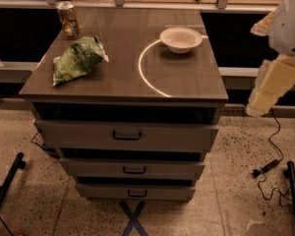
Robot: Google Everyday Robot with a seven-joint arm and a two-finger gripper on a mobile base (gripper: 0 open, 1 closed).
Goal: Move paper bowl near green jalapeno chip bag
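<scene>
The paper bowl (181,39) is off-white and stands upright at the back right of the drawer unit's top (123,80). The green jalapeno chip bag (78,58) lies wrinkled at the left of the same top, far from the bowl. A white and cream part of my arm (269,82) shows, at the right edge of the view, beside the unit and off to the right of the bowl. My gripper itself is in view.
A metallic drink can (69,19) stands at the back left corner, behind the bag. A bright arc of light (142,73) lies on the top in front of the bowl. Three drawers (127,135) face me. A cable (270,166) lies on the floor at right.
</scene>
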